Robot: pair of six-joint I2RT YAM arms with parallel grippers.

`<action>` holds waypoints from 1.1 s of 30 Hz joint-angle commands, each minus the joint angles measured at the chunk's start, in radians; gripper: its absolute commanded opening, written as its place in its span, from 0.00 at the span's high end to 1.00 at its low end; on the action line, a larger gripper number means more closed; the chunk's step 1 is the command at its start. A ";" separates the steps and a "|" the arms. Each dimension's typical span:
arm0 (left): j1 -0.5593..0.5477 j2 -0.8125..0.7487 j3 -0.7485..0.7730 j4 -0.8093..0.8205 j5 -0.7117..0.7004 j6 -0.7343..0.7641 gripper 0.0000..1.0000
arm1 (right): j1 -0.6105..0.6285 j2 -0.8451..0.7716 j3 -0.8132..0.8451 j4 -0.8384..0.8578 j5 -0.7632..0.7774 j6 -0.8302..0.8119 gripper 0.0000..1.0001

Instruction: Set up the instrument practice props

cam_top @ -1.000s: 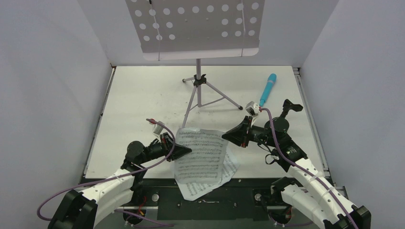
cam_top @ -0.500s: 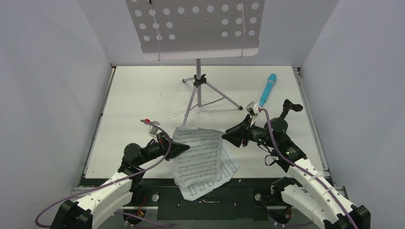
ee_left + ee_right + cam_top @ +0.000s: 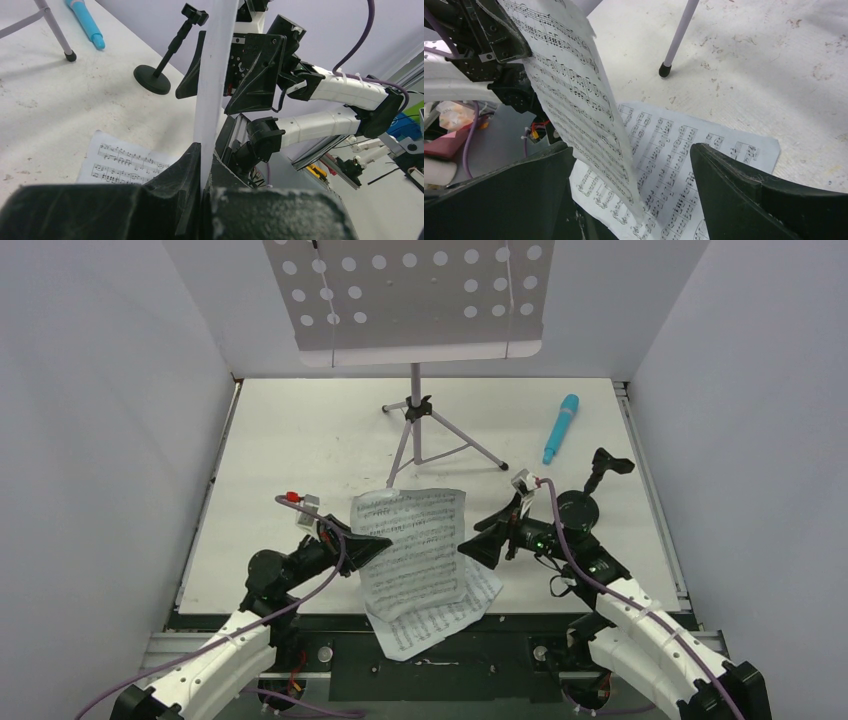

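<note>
The lilac music stand (image 3: 415, 300) rises at the back of the table with its perforated desk bare. My left gripper (image 3: 375, 545) is shut on the left edge of a white sheet-music page (image 3: 412, 540) and holds it up off the table, edge-on in the left wrist view (image 3: 212, 90). A second page (image 3: 445, 615) lies under it at the near edge. My right gripper (image 3: 478, 545) stands open beside the lifted page's right edge (image 3: 574, 90), which hangs free between its jaws. The turquoise microphone (image 3: 561, 428) lies at the back right. The black mic stand (image 3: 585, 502) stands behind my right gripper.
The stand's tripod legs (image 3: 418, 435) spread across the middle back, one foot (image 3: 665, 70) close to the flat page (image 3: 684, 150). Grey walls close in the table left, right and behind. The flat page overhangs the black front rail (image 3: 430, 655).
My right gripper has opened and let go of the page's right edge, drawing slightly nearer. My left gripper has stayed shut on the page and raised it, shifting left.
</note>
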 commanded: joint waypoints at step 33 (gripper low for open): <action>-0.004 0.050 -0.005 0.181 -0.076 -0.120 1.00 | 0.197 0.218 -0.017 0.603 0.000 0.258 0.72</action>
